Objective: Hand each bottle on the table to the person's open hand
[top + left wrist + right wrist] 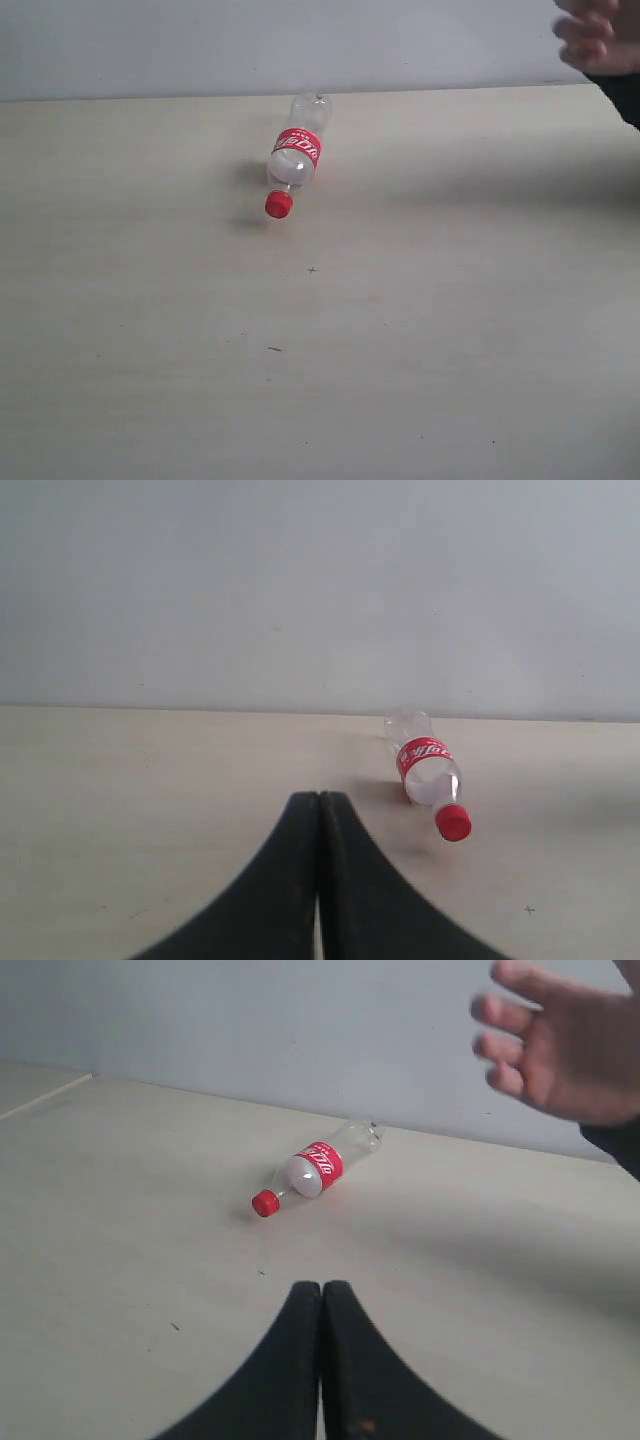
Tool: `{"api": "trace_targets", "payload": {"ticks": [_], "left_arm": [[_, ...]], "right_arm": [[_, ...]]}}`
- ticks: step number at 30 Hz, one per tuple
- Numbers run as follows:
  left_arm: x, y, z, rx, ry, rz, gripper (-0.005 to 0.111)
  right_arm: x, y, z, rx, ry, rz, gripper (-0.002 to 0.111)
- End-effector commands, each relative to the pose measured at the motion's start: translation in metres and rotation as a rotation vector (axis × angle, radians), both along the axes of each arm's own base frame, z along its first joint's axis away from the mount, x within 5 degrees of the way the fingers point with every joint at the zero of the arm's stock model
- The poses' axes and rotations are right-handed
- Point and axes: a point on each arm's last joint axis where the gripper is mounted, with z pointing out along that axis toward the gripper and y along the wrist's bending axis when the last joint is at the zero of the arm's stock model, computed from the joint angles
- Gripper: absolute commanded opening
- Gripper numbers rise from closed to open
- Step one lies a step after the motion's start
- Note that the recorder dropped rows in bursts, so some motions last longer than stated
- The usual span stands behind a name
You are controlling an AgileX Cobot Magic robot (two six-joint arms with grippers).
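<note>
Exterior view, where's the bottle (296, 155)?
— On its side, far-centre of tabletop (150, 350); person's open hand (595, 40) up at far rt.
Robot hands?
— Both clenched, empty: left hand (318, 798), right hand (322, 1286), well apart from bottle.

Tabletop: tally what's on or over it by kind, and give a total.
Bottles: 1, clear bottle lying on its side
Person's hand: 1
Robot hands: 2, left hand, right hand, both shut
Total: 4
</note>
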Motion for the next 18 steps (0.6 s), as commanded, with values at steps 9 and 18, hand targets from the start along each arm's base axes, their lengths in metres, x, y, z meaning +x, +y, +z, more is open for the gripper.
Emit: {"api": "trace_targets", "payload": {"ticks": [9, 18], "left_arm": [[-0.0004, 0.0, -0.0003, -0.008, -0.007, 0.0, 0.0], [-0.0004, 0.0, -0.0003, -0.008, -0.007, 0.0, 0.0]], "right_arm": [[0.0004, -0.0003, -0.0005, -0.002, -0.015, -0.006, 0.0], [0.0001, 0.0003, -0.0005, 0.004, -0.011, -0.001, 0.0]]}}
